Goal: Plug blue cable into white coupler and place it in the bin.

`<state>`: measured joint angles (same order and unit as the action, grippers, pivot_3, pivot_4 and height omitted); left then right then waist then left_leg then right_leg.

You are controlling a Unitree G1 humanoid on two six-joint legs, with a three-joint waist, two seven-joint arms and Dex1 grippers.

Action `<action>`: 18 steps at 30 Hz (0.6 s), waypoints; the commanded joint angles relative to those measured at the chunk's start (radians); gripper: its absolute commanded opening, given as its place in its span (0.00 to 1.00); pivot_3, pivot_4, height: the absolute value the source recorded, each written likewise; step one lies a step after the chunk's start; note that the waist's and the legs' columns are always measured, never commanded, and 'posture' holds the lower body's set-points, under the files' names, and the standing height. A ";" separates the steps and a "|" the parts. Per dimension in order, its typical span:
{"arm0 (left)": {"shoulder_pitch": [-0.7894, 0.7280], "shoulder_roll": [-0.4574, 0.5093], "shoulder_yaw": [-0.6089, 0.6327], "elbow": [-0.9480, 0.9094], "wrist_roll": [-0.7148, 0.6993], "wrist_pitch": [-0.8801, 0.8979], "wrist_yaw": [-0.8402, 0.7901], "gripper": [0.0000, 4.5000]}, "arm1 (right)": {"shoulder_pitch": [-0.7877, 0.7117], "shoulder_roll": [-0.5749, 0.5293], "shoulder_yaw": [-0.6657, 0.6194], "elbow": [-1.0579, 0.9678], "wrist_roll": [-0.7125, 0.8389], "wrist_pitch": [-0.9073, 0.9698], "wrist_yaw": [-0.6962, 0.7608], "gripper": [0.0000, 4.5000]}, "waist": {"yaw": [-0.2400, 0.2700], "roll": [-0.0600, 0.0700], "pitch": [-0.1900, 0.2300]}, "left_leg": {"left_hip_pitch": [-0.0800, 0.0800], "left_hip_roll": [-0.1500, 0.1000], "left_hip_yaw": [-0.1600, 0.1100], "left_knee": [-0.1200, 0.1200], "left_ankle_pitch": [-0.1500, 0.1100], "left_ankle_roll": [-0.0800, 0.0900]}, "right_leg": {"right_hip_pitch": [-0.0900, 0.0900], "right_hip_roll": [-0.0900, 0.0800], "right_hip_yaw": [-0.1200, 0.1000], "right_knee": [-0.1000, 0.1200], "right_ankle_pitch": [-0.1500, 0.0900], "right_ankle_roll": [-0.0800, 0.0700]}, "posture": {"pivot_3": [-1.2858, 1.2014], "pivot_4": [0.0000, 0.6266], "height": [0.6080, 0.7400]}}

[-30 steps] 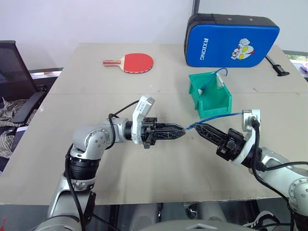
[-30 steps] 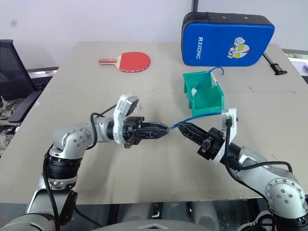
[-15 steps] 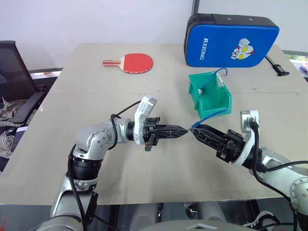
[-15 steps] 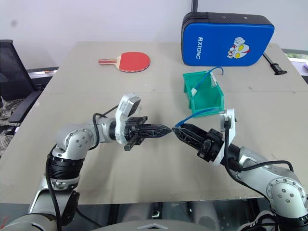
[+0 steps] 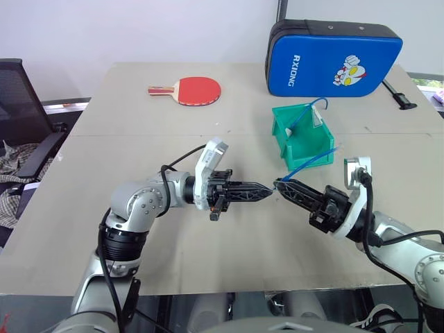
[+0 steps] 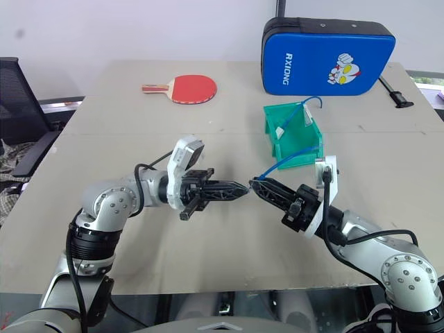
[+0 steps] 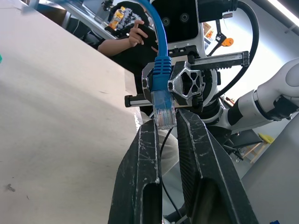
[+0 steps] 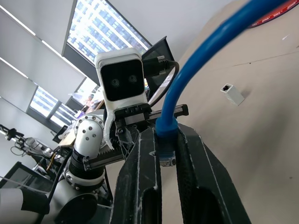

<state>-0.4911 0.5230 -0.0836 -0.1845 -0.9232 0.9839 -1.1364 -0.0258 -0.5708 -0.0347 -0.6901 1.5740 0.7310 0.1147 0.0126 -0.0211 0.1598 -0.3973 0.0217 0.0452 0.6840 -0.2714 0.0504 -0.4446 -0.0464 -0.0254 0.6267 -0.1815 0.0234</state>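
The right gripper (image 5: 282, 184) has briefly let go and re-clamped the blue cable (image 5: 310, 161) plug, the left gripper (image 5: 268, 192) nearly shut and empty, white coupler (image 8: 232, 94) unplugged on the table.

Beige table (image 5: 139, 111): red paddle (image 5: 195, 89), green bin (image 5: 304, 137), blue case (image 5: 334, 58), poss. white coupler (image 8: 232, 94).

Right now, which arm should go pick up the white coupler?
Left, probably. The right pincer is shut on the blue cable just behind its plug and should keep it. The left pincer is nearly shut at the plug's tip, carrying nothing else, while the white coupler lies loose on the table.
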 commanded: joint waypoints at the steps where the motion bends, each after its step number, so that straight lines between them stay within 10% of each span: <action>1: 0.021 0.025 0.024 -0.018 0.043 -0.055 0.015 0.22 | -0.009 -0.002 -0.008 -0.019 -0.005 -0.013 0.013 0.00 | -0.001 0.000 0.000 | 0.000 0.000 0.000 0.000 0.000 0.000 | 0.000 0.000 0.000 0.000 0.000 0.000 | 0.52 0.24 0.93; 5: 0.108 0.066 0.116 0.068 0.231 -0.281 0.138 0.53 | 0.009 0.007 -0.022 -0.020 -0.058 -0.030 0.026 0.00 | -0.005 0.000 0.000 | 0.001 0.000 0.001 -0.001 0.000 0.000 | 0.000 0.000 0.001 0.000 0.000 0.000 | 0.52 0.24 0.93; 18: 0.007 0.075 0.114 0.398 0.583 -0.673 0.267 0.53 | 0.022 0.065 0.011 0.009 -0.186 -0.049 0.086 0.00 | 0.003 -0.001 0.000 | -0.002 -0.001 0.002 -0.001 -0.001 0.001 | -0.001 -0.003 -0.001 -0.001 0.001 0.000 | 0.52 0.24 0.93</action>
<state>-0.4600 0.6046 0.0320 0.2164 -0.3501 0.3351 -0.8652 0.0026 -0.5082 -0.0127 -0.6625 1.3901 0.6944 0.1837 0.0161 -0.0217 0.1596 -0.3990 0.0211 0.0470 0.6833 -0.2722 0.0516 -0.4452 -0.0495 -0.0261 0.6253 -0.1805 0.0235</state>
